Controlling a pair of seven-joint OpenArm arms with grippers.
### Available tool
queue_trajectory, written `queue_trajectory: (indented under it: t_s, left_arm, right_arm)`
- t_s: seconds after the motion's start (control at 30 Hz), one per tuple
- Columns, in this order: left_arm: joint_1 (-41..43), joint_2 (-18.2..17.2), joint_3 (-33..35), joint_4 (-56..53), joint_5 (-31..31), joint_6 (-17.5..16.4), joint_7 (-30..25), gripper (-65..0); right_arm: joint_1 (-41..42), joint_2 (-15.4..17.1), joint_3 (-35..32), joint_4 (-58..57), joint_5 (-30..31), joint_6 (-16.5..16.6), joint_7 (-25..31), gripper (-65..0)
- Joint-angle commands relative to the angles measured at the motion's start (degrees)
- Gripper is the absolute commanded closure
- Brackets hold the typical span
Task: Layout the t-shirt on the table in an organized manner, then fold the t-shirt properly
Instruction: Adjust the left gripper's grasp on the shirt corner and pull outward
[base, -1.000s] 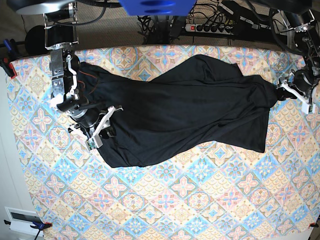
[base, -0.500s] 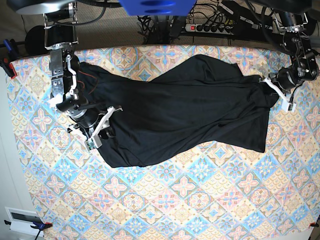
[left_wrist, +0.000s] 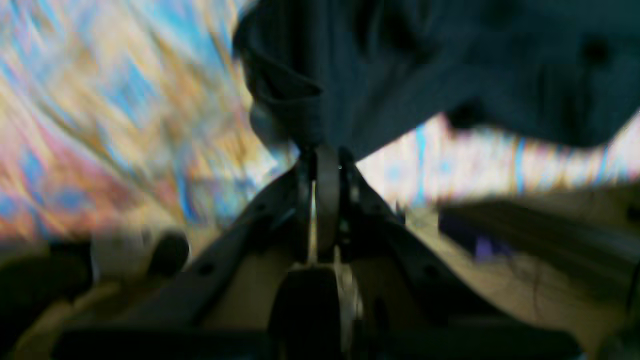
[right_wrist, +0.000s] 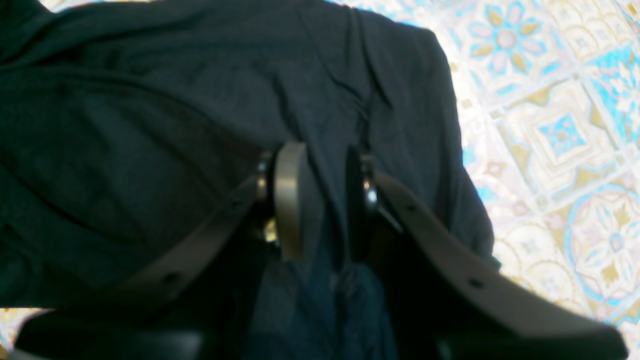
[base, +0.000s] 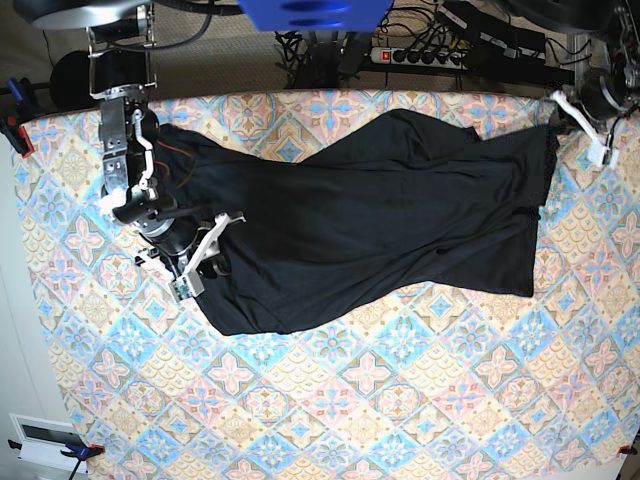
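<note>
Presently, item one: the table (base: 330, 410), covered in pastel blue, pink and cream tile pattern, filling the base view from 12 to 6 o'clock.

Item two: the t-shirt (base: 370, 230), plain black, spread across the table's upper half from about 9 to 3 o'clock. Compared with a second ago, its 3 o'clock edge has been drawn up and outward toward 1 o'clock, so that side now hangs straighter and the bunched folds there have flattened; the 9 o'clock end lies as before.

Item three: the right gripper (base: 197, 262), at 9 o'clock in the base view, unmoved since the earlier pictures. In its wrist view the right gripper (right_wrist: 320, 200) stands partly closed, nothing clasped between its two pads (right_wrist: 290, 200).

Item four: the left gripper (base: 580, 125), now at 1 o'clock by the table's far corner, having risen from 3 o'clock. Its wrist view is blurred, yet the left gripper (left_wrist: 322, 165) shows jaws pressed together, pinching a gathered point of the t-shirt (left_wrist: 450, 65), lifted above the patterned cloth (left_wrist: 100, 125).
</note>
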Motion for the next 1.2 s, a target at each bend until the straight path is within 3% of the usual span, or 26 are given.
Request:
queue_trajectory:
  t_s: [0.0,0.13,0.33,0.5,0.7,0.97,1.17]
  left_arm:
    - [0.85,-1.8,-1.43,1.16,-0.53,-1.18,-1.0,0.0]
    - [4.54,-2.85,-1.87,1.42,-0.53,-4.96,-1.0,0.0]
    - [7.0,-4.61,-1.43,1.34,0.88,-4.96,-1.35,0.0]
    - [3.13,-4.17,-1.52,1.25,3.87,-4.96,-1.53,0.0]
    - [-7.24,1.72,-3.81,1.07,5.28,-4.34,-1.0,-4.3]
    - [-24.3,9.81,-3.81,0.19,16.26,-2.76,-0.91,-23.3]
    - [-37.31,12.45,-3.72,-11.23,22.68,-2.76,-1.0,-23.1]
  right_arm:
    - [1.01,0.59,0.29,1.13,0.48,0.13,1.21,-13.7]
    - [1.01,0.59,0.21,1.13,0.48,0.13,1.21,-13.7]
    - [1.01,0.59,0.21,1.13,0.48,0.13,1.12,-13.7]
    - [1.01,0.5,0.12,1.13,0.48,0.13,1.12,-13.7]
    - [1.01,0.5,0.12,1.13,0.48,0.13,1.03,-13.7]
    - [1.01,0.5,0.12,1.21,0.48,0.13,1.03,-13.7]
    - [1.01,0.5,0.38,1.21,0.48,0.13,1.21,-13.7]
